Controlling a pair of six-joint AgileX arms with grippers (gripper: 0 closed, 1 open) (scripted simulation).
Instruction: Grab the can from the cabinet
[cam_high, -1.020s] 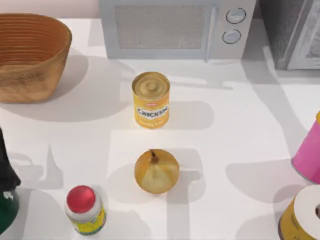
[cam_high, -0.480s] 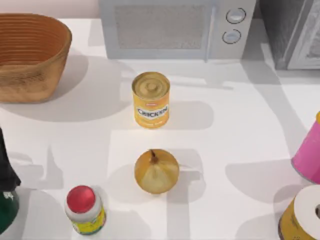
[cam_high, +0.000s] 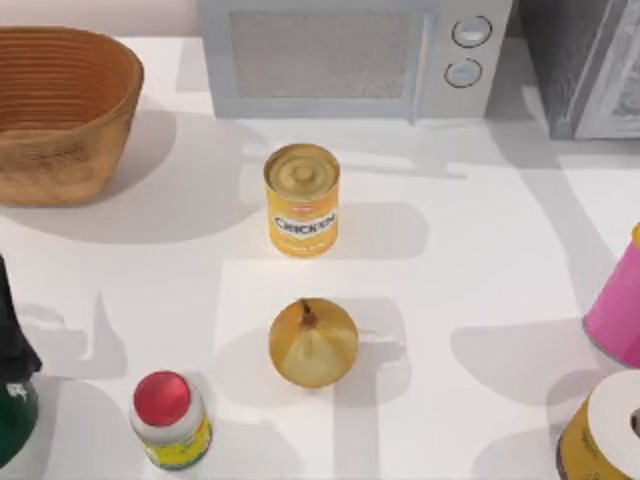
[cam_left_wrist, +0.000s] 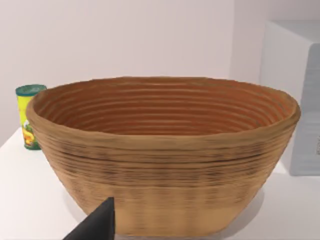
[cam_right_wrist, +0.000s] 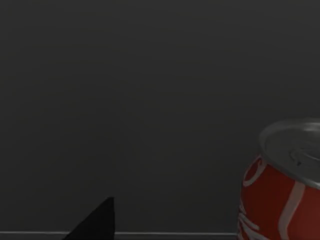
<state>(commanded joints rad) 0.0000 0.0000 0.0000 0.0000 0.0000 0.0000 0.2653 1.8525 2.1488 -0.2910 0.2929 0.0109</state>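
Note:
A red soda can (cam_right_wrist: 282, 185) with a silver top stands upright inside the dark cabinet, seen in the right wrist view. A black part of my right gripper (cam_right_wrist: 97, 222) shows close to the camera, off to one side of the can and apart from it. In the top view the grey cabinet (cam_high: 580, 60) stands at the table's back right corner. My left gripper (cam_left_wrist: 97, 225) hangs in front of the wicker basket (cam_left_wrist: 162, 155), holding nothing that I can see.
On the white table stand a yellow chicken tin (cam_high: 302, 198), an onion (cam_high: 313, 343), a red-capped jar (cam_high: 170, 420), a dark green bottle (cam_high: 12, 400), a wicker basket (cam_high: 60, 110), a microwave (cam_high: 350, 55), a pink container (cam_high: 618, 310) and a yellow-white tub (cam_high: 605, 430).
The shadows on the table near the cabinet have not shifted. The things on the table have not moved.

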